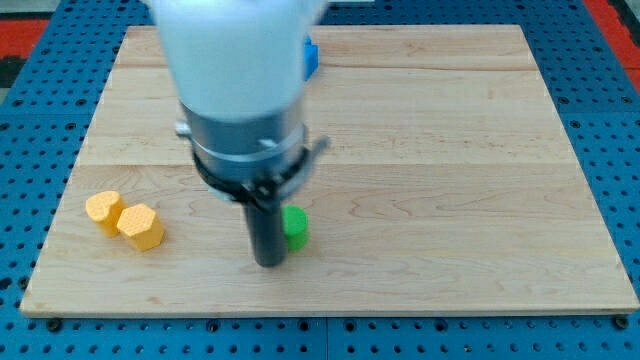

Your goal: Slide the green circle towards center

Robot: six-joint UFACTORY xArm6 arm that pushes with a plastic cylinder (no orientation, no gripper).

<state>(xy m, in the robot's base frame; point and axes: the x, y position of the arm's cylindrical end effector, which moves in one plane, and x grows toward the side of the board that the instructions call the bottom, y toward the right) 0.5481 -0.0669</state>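
The green circle [296,228] lies on the wooden board [450,150], below and left of the board's middle, partly hidden by the rod. My tip [269,263] rests on the board just left of and slightly below the green circle, touching or nearly touching its left side. The arm's large white and grey body fills the view's top left of centre.
Two yellow blocks sit at the view's lower left: one [103,211] further left and a hexagon-like one [142,227] touching it on the right. A blue block [311,57] peeks out from behind the arm near the view's top. Blue pegboard surrounds the board.
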